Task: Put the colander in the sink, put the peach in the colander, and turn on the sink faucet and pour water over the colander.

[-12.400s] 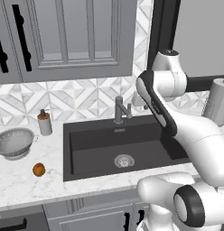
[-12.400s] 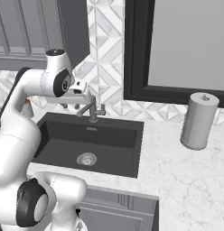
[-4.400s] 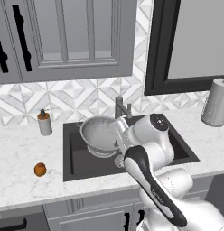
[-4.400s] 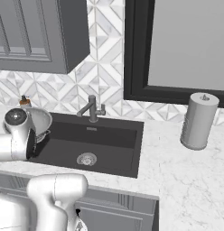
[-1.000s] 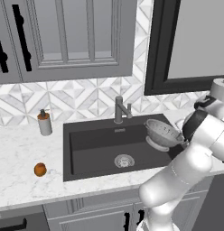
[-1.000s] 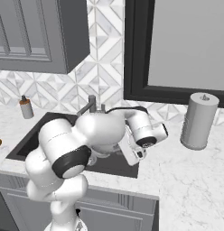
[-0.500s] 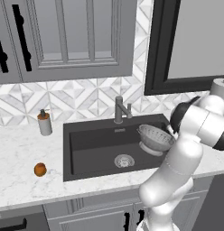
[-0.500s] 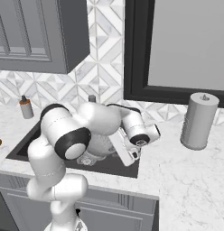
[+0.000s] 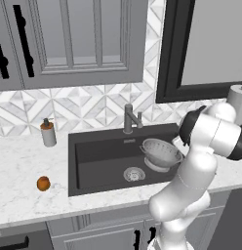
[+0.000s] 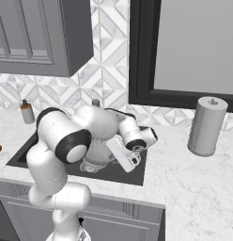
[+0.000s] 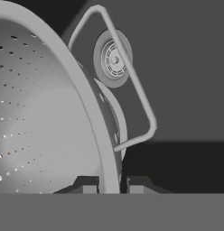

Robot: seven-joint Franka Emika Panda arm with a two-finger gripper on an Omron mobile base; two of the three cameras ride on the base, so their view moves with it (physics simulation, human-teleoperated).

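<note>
Jaws clamped on the colander [image 11: 50,113] rim, one tip each side of the wall. Colander sits low in the dark sink [image 9: 93,156], right of the drain [image 9: 133,174]. Peach [image 9: 43,183] on the white marble counter [image 9: 20,195], left of sink. Faucet [image 9: 129,118] behind; grey cabinets above.

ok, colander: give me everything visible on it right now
The colander is a round silvery-grey metal bowl, its wall dotted with small holes, with a thin wire loop handle at the rim and a low ring base. It sits tilted over the right part of the dark sink, beside the round drain. In the hand view the gripper is shut on its rim, one fingertip on each side. Whether its base rests on the sink floor is unclear.
</note>
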